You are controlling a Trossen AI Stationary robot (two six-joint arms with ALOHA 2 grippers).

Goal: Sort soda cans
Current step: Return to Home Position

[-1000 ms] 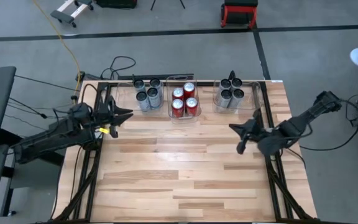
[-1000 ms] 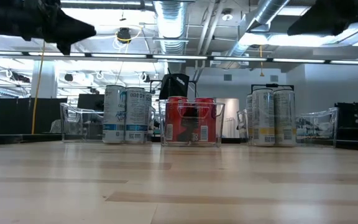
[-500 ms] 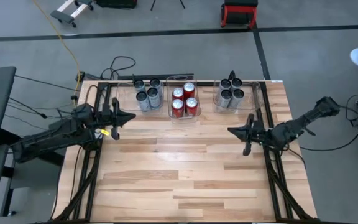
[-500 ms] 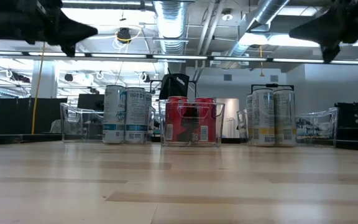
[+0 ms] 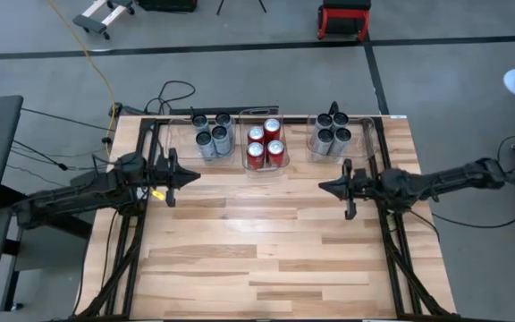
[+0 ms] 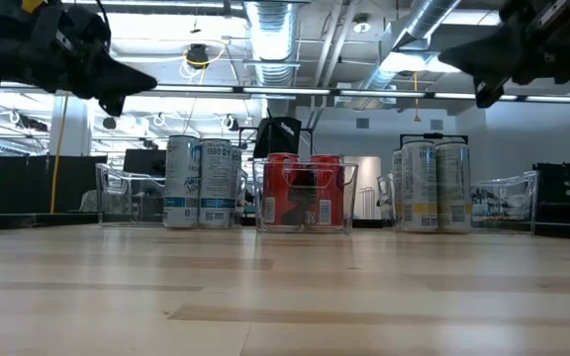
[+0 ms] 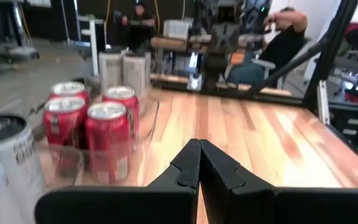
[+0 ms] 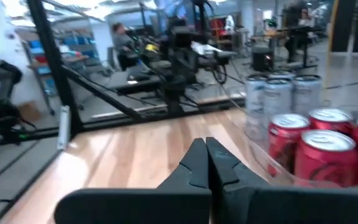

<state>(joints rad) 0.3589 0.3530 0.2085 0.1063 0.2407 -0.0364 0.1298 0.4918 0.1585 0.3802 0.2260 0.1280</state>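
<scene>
Cans [image 5: 266, 141] along far edge, left fingers [image 5: 184, 176], right fingers [image 5: 331, 187] at sides

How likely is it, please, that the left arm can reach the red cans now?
Probably yes: the left hand, shut, hangs in front of the left bin, and the red cans stand uncovered in the middle bin.

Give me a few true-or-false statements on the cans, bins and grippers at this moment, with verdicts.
1. The red cans stand in the middle bin. True.
2. The left gripper holds a can. False: it is shut on nothing, above the table's left side.
3. The right gripper is shut. True.
4. One silver can lies on the table outside the bins. False: the silver cans all stand in the two outer bins.
</scene>
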